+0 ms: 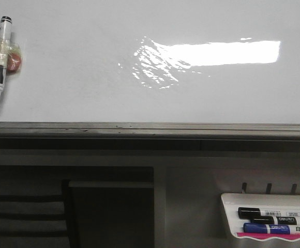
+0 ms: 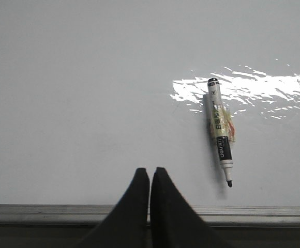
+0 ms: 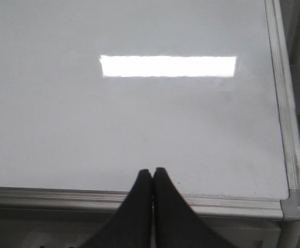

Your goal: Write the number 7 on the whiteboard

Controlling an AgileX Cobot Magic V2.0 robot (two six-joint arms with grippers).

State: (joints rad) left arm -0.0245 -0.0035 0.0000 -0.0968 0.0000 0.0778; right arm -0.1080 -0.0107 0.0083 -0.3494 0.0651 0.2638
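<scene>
Whiteboard (image 1: 88, 77) fills the far half of the front view, glossy, bright light glare (image 1: 212, 54) right of centre, grey rail (image 1: 150, 129) along its near edge; no 7 drawn on the board, surface reads plain white in all three views. Marker (image 1: 0, 59) lies on the board at far left, cap off, tip pointing toward the rail, a small red-and-clear tag (image 1: 14, 61) stuck just beside its barrel. Left gripper (image 2: 150, 178) hangs over the rail, fingers pressed together, holding nothing, marker well apart from it; right gripper (image 3: 152, 178) same, pinched closed and empty over the rail near the board's right corner (image 3: 295, 201). White tray (image 1: 269, 222) at near right, below the board, holds black and blue markers (image 1: 266, 221).
</scene>
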